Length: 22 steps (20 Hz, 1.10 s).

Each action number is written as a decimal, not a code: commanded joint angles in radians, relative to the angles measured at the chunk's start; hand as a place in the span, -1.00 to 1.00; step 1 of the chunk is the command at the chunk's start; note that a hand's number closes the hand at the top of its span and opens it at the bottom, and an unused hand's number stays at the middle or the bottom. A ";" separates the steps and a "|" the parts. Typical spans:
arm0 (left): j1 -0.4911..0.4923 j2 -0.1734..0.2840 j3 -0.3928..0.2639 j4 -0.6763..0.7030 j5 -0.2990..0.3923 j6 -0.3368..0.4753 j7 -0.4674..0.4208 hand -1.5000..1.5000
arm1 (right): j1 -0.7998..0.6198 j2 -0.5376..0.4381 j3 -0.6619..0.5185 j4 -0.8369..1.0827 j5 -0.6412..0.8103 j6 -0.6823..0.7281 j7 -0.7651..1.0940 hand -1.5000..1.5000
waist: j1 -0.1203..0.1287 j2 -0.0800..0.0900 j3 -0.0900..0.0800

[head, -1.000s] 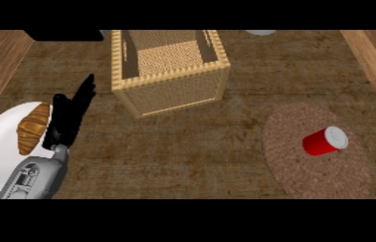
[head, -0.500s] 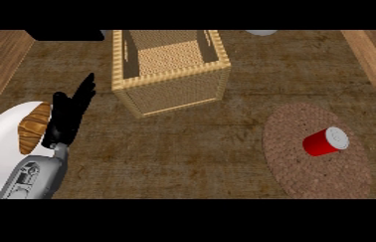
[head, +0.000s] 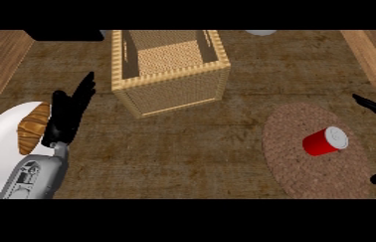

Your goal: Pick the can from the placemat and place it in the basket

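Note:
A red can (head: 323, 141) with a white end stands upright on the round brown woven placemat (head: 294, 161) at the right. The tall wicker basket (head: 170, 89) stands at the upper middle, its top open and nothing visible inside. My left hand (head: 67, 111) rests open at the left, fingers pointing up, far from the can. Only a black sliver of my right hand (head: 364, 102) shows at the right edge, just above and right of the placemat and apart from the can.
A white plate (head: 15, 121) holding a croissant (head: 33, 128) lies at the left edge, partly under my left hand. A pale round object (head: 260, 32) and a dark block (head: 66, 35) sit at the back. Wooden strips border both sides.
A black sliver of my right hand has come into view at the right edge. The left hand, can and basket have not moved.

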 commanded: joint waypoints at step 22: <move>0.022 -0.086 0.079 -0.059 -0.096 -0.066 0.047 0.00 | -0.066 0.176 0.004 0.052 0.213 0.044 0.025 -1.00 | -0.003 -0.001 0.000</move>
